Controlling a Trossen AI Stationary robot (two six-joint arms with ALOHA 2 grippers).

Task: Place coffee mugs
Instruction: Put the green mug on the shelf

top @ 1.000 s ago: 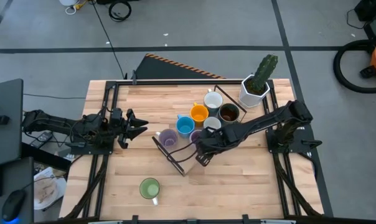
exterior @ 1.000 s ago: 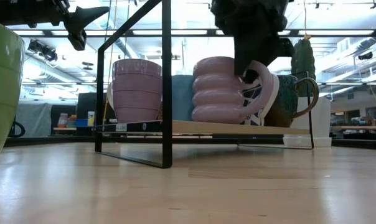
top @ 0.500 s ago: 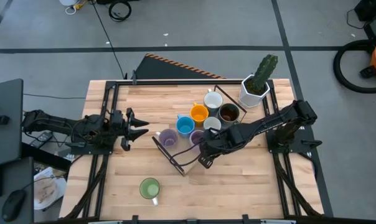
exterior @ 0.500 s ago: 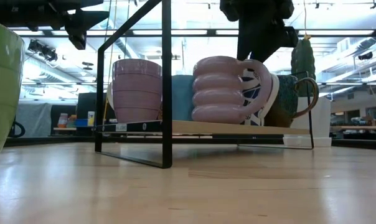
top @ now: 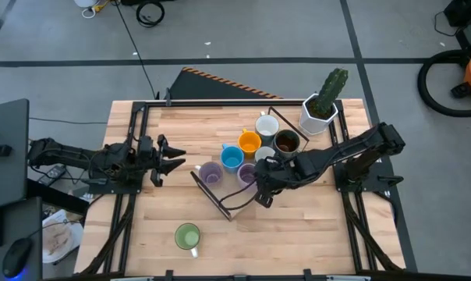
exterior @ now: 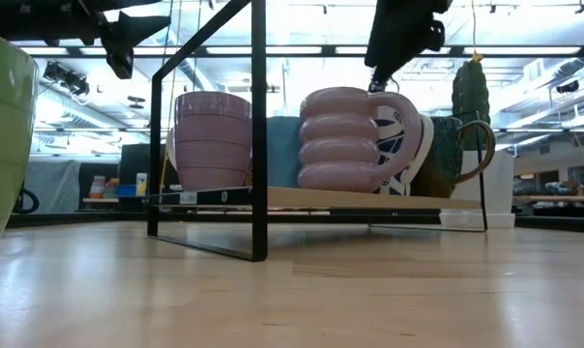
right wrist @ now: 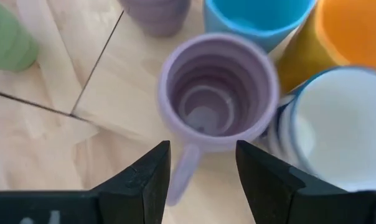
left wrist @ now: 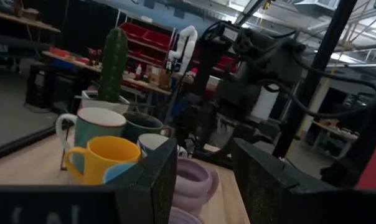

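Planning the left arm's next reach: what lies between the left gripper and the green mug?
Only bare table, per the high view, between the left gripper and the green mug.

The right tool (top: 264,190) has let go of the ribbed lilac mug (top: 247,173) and lifted off it; a second ago its fingers reached down at the mug's handle in the low view, now they hang above the mug (exterior: 355,140) with a gap beneath them; its fingers have spread wider and now stand open over the mug (right wrist: 218,99) in the right wrist view; in the high view the right gripper is still near the middle of the tabletop (top: 313,226).
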